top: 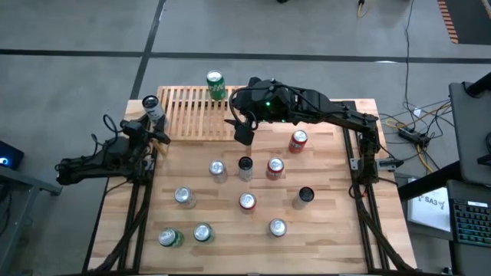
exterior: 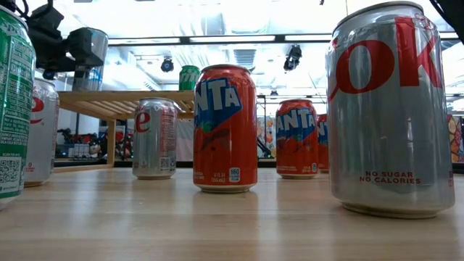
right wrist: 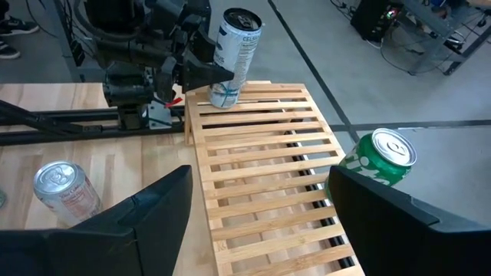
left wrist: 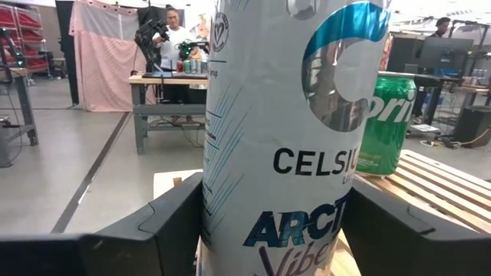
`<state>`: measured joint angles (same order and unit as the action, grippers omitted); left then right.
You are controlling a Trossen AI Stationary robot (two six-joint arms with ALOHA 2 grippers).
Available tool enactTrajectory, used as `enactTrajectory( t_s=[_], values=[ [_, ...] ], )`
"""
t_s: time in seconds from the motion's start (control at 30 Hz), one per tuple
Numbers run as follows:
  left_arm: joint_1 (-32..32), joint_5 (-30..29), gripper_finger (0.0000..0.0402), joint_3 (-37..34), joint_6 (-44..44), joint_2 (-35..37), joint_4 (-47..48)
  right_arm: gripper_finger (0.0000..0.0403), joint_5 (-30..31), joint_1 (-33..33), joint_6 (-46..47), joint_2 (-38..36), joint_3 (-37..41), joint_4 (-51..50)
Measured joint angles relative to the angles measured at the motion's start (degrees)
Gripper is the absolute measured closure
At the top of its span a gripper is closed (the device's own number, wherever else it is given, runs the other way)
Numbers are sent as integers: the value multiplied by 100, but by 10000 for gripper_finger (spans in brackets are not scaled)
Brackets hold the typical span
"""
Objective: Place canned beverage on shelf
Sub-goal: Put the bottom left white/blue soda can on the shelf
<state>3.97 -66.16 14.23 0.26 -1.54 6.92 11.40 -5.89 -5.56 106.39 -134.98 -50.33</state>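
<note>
Silver Celsius can [right wrist: 232, 58] stands at the shelf's [right wrist: 265, 172] corner, your left end effector [right wrist: 205, 70] clamped on it, steadying it; right end effector [top: 242, 132] hovers apart, empty.

Left pincer [top: 156, 121] is clamped around a load at the table's far-left; right pincer [right wrist: 257, 211] gapes wide.

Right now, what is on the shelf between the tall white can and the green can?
Nothing: bare light-wood slatted shelf separates the tall white can from the green can, per right wrist view.
</note>
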Motion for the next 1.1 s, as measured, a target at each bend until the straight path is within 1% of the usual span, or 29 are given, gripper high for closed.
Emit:
enactTrajectory(
  t_s=[0.47, 0.57, 0.73, 0.83, 1.1],
  values=[
    [0, -40, 148, -14, -102, 0, 15, 110, 0, 0, -5, 0, 0, -4],
    [0, -42, 135, -14, -181, 0, 39, 110, 0, 0, -31, 0, 0, -4],
    [0, -79, 96, -14, -318, 2, 107, 110, 0, 0, -43, 0, 0, -7],
    [0, -77, 81, -14, -320, 2, 111, 110, 0, 0, -44, 0, 0, -6],
    [0, -39, 73, 80, -340, 2, 67, 110, -1, 0, -44, 0, 0, -7]
  ],
)
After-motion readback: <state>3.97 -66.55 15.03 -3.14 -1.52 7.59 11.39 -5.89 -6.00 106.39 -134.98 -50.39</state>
